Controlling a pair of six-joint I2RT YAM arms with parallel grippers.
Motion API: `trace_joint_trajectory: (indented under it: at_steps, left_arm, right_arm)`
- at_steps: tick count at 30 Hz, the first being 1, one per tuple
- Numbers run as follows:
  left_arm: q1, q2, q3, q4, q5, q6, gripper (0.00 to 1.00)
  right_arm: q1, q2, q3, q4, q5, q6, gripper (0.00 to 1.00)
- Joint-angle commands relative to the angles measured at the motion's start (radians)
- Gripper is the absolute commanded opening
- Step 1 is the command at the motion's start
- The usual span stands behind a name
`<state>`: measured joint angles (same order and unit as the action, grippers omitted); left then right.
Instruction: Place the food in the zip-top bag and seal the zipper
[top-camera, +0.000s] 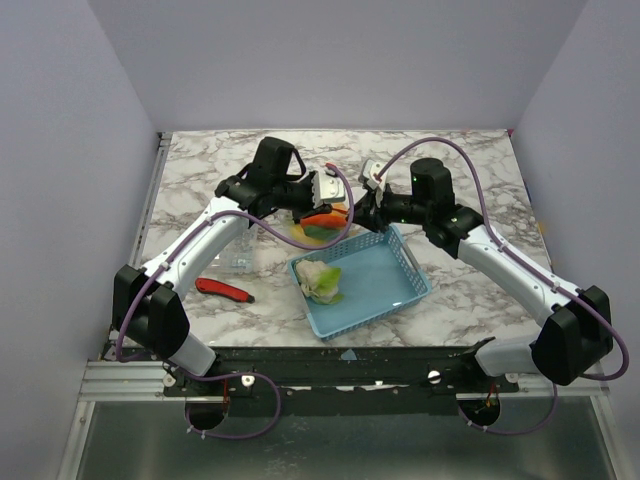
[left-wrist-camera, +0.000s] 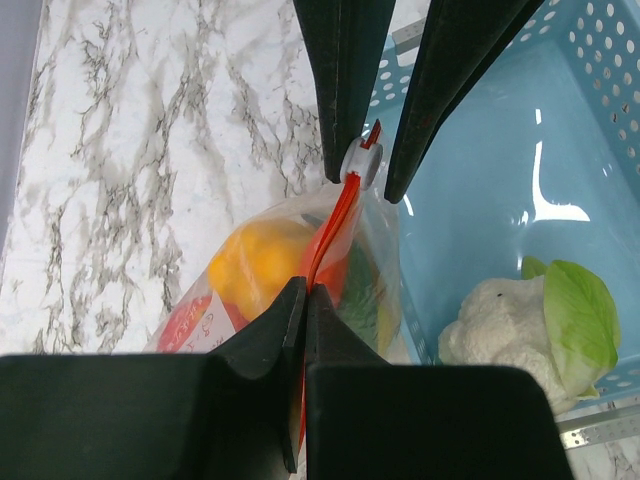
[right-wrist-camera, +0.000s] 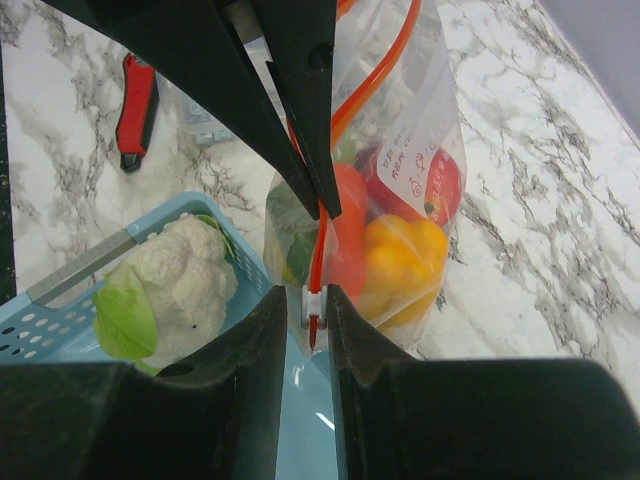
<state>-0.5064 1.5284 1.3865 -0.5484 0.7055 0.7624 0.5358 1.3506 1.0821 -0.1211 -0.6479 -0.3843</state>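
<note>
Your left end effector (left-wrist-camera: 303, 292) is pressed together on the zipper (left-wrist-camera: 335, 225), pinching the red-orange strip partway along its length

Your right end effector (right-wrist-camera: 310, 294) is partly open around the white slider (left-wrist-camera: 361, 166) at one end of that strip; its two fingers flank the slider but do not yet grip it

The zip-top bag (right-wrist-camera: 432, 85) hangs between the two end effectors, at 11 o'clock of the blue basket (top-camera: 405, 270) in the top view, beside the basket's far-left corner. You cannot tell whether the bag's bottom rests on the counter (top-camera: 470, 180)

Food inside the bag: a yellow pepper (left-wrist-camera: 258, 262), a red piece (right-wrist-camera: 442, 188) behind a white handwritten label, an orange-red piece (right-wrist-camera: 346, 228), and something green (right-wrist-camera: 288, 240)

Food outside the bag: a white cauliflower (left-wrist-camera: 505, 320) with green leaves, lying in the basket toward its 9 o'clock side

The zipper bows open above the left pinch in the right wrist view, so the mouth is not sealed there

A red-and-black handled tool (top-camera: 222, 290) lies on the counter at 9 o'clock of the basket, well apart from the bag
</note>
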Motion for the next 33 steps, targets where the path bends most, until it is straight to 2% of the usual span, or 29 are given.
trace_joint_trajectory:
  at_steps: [1,4,10,13,23,33]
  left_arm:
    - [-0.007,0.012,0.023,-0.018,0.002,0.02,0.0]
    - [-0.009,0.016,0.028,-0.028,0.003,0.024,0.0]
    - [-0.013,0.014,0.031,-0.041,0.017,0.033,0.0]
    - [-0.015,0.012,0.032,-0.045,0.023,0.037,0.0]
    - [-0.018,0.005,0.036,-0.05,0.065,0.04,0.0]
    - [-0.02,-0.007,0.035,-0.05,0.087,0.047,0.0]
  right_arm:
    - [0.004,-0.004,0.023,0.027,-0.011,0.018,0.24]
    - [0.003,0.0,0.025,0.026,-0.009,0.018,0.21]
    - [0.005,0.03,0.048,0.015,-0.036,0.021,0.06]
    - [0.006,0.044,0.058,0.021,-0.07,0.034,0.03]
    - [0.012,0.094,0.075,0.087,-0.085,0.094,0.07]
    - [0.056,0.213,0.193,0.056,-0.09,0.092,0.09]
